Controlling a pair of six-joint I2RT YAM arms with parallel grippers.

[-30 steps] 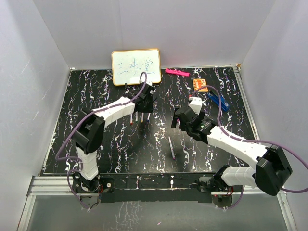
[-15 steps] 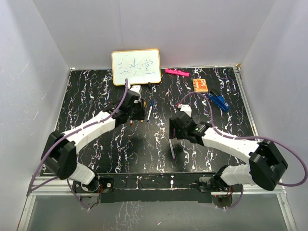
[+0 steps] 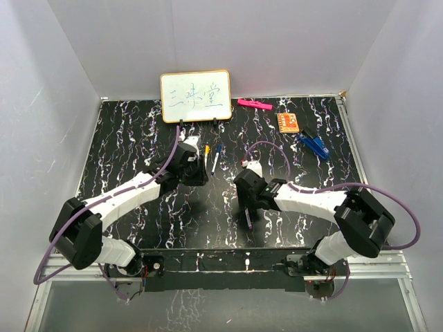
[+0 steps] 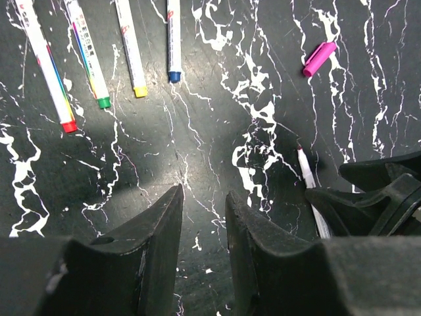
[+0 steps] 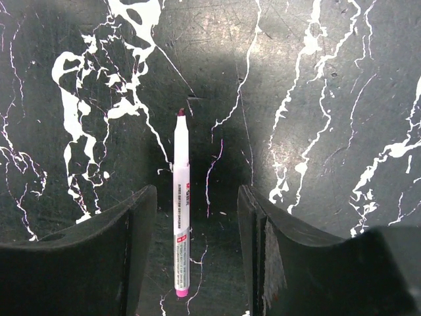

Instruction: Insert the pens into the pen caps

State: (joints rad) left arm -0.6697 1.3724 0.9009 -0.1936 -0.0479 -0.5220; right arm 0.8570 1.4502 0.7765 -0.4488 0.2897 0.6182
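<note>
Four white pens lie side by side, with red [image 4: 46, 66], green [image 4: 89, 56], yellow [image 4: 129, 46] and blue [image 4: 173, 39] ends. A purple pen cap [image 4: 319, 58] lies alone to their right. My left gripper [image 4: 202, 194] hovers over bare table near them, its jaws narrowly open with nothing between. The purple-ended pen [image 5: 181, 197] lies flat between the open jaws of my right gripper [image 5: 196, 191], closer to the left finger, touching neither. From above, the right gripper [image 3: 248, 200] sits over that pen [image 3: 248, 220]. The yellow and blue caps are on their pens.
A small whiteboard [image 3: 196, 95] stands at the back edge. A pink marker [image 3: 254, 104], an orange card [image 3: 288, 122] and a blue clip [image 3: 315, 144] lie at the back right. White walls enclose the black marbled table [image 3: 124, 152].
My right gripper moved left and down over the purple-ended pen while its jaws narrowed. My left arm swung left and rose a little, its gripper pulling back from the pen row.
</note>
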